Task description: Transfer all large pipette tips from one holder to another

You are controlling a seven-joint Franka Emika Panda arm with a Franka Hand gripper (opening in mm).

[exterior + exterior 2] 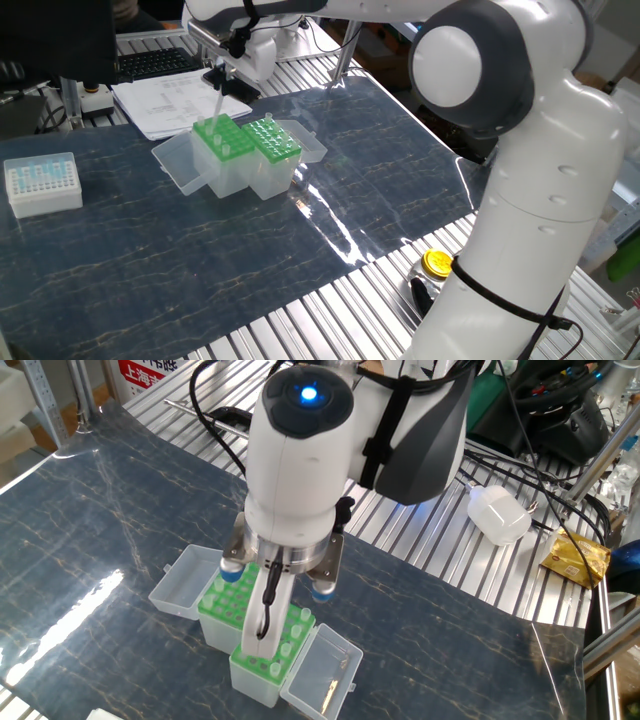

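Two green-topped holders stand side by side with lids open: one (222, 140) on the left with a few large pipette tips standing in it, the other (272, 139) to its right holding several. In the other fixed view they show as a far rack (228, 596) and a near rack (275, 656). My gripper (221, 78) hangs over the left holder, shut on a clear large pipette tip (219, 102) that points down at its back rows. From the other side the wrist hides the tip; only a white finger (266, 610) shows above the racks.
A small white box (42, 184) of short bluish tips sits at the mat's left edge. Papers (170, 100) lie behind the holders. The open clear lids (180, 160) (326, 676) stick out sideways. A yellow-capped item (438, 263) lies on the slatted table near the robot base.
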